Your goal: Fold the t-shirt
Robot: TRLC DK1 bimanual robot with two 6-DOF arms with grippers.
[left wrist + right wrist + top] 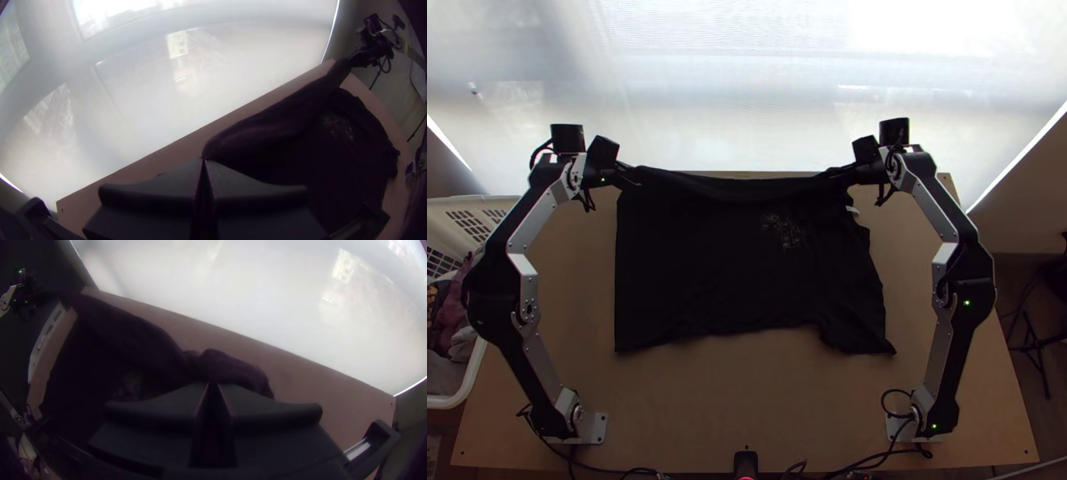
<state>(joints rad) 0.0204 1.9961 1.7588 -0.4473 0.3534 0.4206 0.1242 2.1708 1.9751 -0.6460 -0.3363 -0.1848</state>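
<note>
The t-shirt [715, 264] lies mostly spread on the middle of the table [747, 392], its far edge drawn between the two grippers close to the table's far edge. At the table's left edge stands a white basket [477, 384] of clothes [459, 336].

The left gripper [203, 162] is closed on the shirt's far left corner; the right gripper [213, 385] is closed on its far right part, where the cloth bunches beyond the tips. Between them a loose band of cloth sags — if it is brought toward the near edge slack like this, it could drop in a crooked crease. Both holds look small and right at the tips, so pulling the arms apart, or one leading the other, might tug a corner free.

The near right part of the shirt sticks out toward the table's near right corner, past the rest of the hem; unless it is tucked in, it would probably poke out of the fold. The print [781, 230] and the small white tag [853, 211] sit near the right side — uneven pulling there would skew them.
</note>
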